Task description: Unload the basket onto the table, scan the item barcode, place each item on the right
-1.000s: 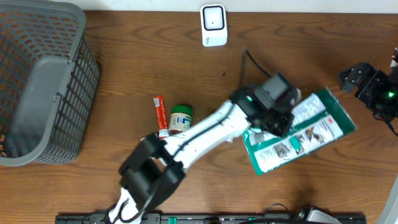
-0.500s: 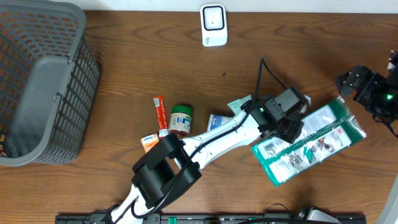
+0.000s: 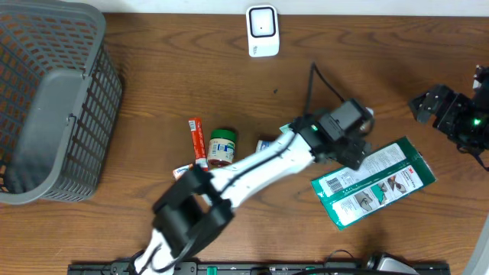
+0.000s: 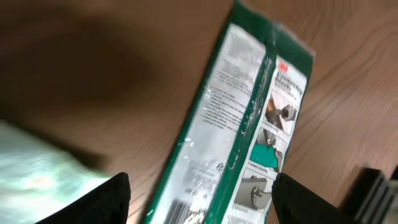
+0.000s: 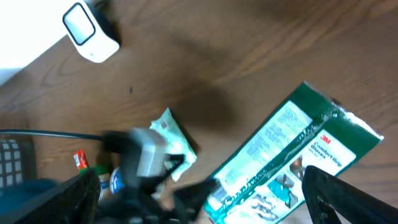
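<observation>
Pickup stage: packet (image 3: pixel 374 182) lies on the bench, barcode up, well off from the scanner (image 3: pixel 262 30). My left fingers (image 4: pixel 115 199) hang spread over it, right fingers (image 5: pixel 81 199) spread too, both empty. Next, I reckon: grab it and carry it to the scanner.

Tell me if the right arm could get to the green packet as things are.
Probably yes. The right gripper hangs open close to one end of the green packet, with only bare table between them. The left gripper sits over the packet's other end, so that end looks crowded.
</observation>
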{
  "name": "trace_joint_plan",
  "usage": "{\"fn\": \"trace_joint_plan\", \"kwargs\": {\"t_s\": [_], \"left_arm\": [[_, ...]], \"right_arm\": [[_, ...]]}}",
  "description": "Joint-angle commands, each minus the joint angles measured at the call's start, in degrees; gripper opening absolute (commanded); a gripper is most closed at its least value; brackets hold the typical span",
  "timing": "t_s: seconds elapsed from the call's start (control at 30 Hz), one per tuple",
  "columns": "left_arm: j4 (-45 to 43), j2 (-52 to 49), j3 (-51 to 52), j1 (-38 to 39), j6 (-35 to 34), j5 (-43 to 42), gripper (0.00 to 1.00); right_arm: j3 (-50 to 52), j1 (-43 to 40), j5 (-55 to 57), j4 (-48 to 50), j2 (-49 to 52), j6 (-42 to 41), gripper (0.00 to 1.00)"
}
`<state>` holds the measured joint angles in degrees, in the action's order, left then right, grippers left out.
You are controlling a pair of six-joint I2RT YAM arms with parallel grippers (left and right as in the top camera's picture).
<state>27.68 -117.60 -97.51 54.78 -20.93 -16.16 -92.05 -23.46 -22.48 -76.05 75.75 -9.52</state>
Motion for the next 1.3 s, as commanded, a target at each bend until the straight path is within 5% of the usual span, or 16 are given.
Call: {"fn": "trace_joint_plan", "kwargs": {"t_s": [0.0, 0.1, 0.13, 0.17, 0.37, 0.67, 0.77, 0.9, 1.07, 1.27], "left_arm": [[2.6, 11.2, -1.6, -4.4, 0.9, 0.8, 0.7], [8.4, 18.0, -1.6, -9.6, 1.0, 0.8, 0.44], [10.4, 20.1, -1.6, -11.6, 1.0, 0.8, 0.19], [12.6, 22.1, -1.6, -13.9, 1.0, 0.8, 0.08], [24.0, 31.9, -1.6, -29.5, 1.9, 0.8, 0.08], [34.1, 38.6, -1.6, -50.0, 4.8, 9.3, 0.26], [36.4, 38.6, -1.6, -54.8, 4.8, 12.3, 0.46], [38.0, 38.5, -1.4, -58.4, 4.8, 12.3, 0.47], [39.5, 38.4, -1.3, -58.6, 4.8, 12.3, 0.59], [40.2, 38.2, -1.2, -58.6, 4.8, 8.8, 0.63]], "right_arm": [[-0.8, -0.5, -0.3, -1.8, -0.1, 0.8, 0.92], [-0.7, -0.4, -0.3, -4.5, -0.1, 0.9, 0.92], [-0.5, -0.2, -0.3, -5.3, -0.1, 1.1, 0.92], [-0.3, 0.2, -0.3, -5.9, -0.1, 1.8, 0.93], [4.1, 4.0, -0.1, -5.8, -0.1, 4.1, 0.95], [20.3, 10.1, -1.0, 3.8, -0.1, 4.0, 0.93], [25.6, 13.5, -1.0, 9.0, -0.1, 4.0, 0.89], [31.2, 18.3, -1.0, 16.6, -0.1, 4.0, 0.91], [33.4, 20.6, -1.1, 21.7, -0.1, 3.6, 0.94], [33.6, 20.6, -1.2, 26.3, 0.3, 3.3, 0.83]]}}
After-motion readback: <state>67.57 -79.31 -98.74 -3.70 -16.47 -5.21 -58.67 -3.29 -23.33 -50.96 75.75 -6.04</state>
